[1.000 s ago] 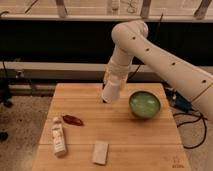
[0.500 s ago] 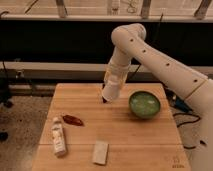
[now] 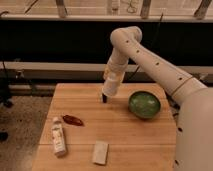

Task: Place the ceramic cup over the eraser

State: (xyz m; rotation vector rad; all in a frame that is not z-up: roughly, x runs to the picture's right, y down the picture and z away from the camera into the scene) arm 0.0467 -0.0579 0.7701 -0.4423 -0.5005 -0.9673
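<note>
My gripper (image 3: 112,79) hangs from the arm over the back middle of the wooden table (image 3: 125,137). It holds the ceramic cup (image 3: 110,88), a small white tapered cup, tilted and clear of the table top. The eraser (image 3: 104,98), a small black upright slab, stands on the table just below the cup's lower left edge. The cup is above the eraser and slightly to its right. I cannot tell whether the two touch.
A green bowl (image 3: 144,104) sits to the right of the cup. A dark red oblong thing (image 3: 73,120) and a white labelled bottle (image 3: 58,136) lie at the left. A pale flat block (image 3: 100,152) lies near the front edge.
My gripper with the cup has come down a little and shifted toward the back of the table. More of the eraser shows beneath it now.
</note>
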